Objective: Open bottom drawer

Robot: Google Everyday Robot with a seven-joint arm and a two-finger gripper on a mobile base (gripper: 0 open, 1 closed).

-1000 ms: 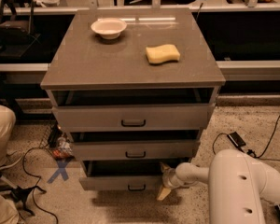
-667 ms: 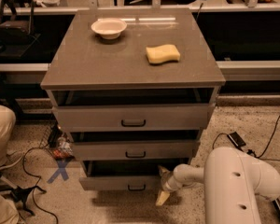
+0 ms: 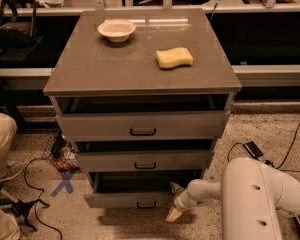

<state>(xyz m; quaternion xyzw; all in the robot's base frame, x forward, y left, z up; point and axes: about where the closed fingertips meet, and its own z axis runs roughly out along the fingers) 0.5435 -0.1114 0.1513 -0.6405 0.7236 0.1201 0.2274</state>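
Note:
The bottom drawer (image 3: 120,200) is the lowest of three grey cabinet drawers. It has a small black bar handle (image 3: 146,204) at its centre and stands pulled out a little, with a dark gap above its front. My gripper (image 3: 174,201) is at the right end of that drawer front, low near the floor, reaching in from the right on the white arm (image 3: 255,199). One tan finger (image 3: 176,188) shows above the front's right end and the other (image 3: 172,214) below it, so the fingers stand apart. The gripper is well right of the handle.
The middle drawer (image 3: 145,161) and top drawer (image 3: 142,125) also stand slightly out. A white bowl (image 3: 116,30) and a yellow sponge (image 3: 174,57) lie on the cabinet top. Cables and a blue X mark (image 3: 64,183) are on the floor at left, and a black cable (image 3: 253,149) at right.
The white arm has shifted a little to the left and fills more of the lower right. The bottom drawer front sits slightly further out. The gripper stays at its right end.

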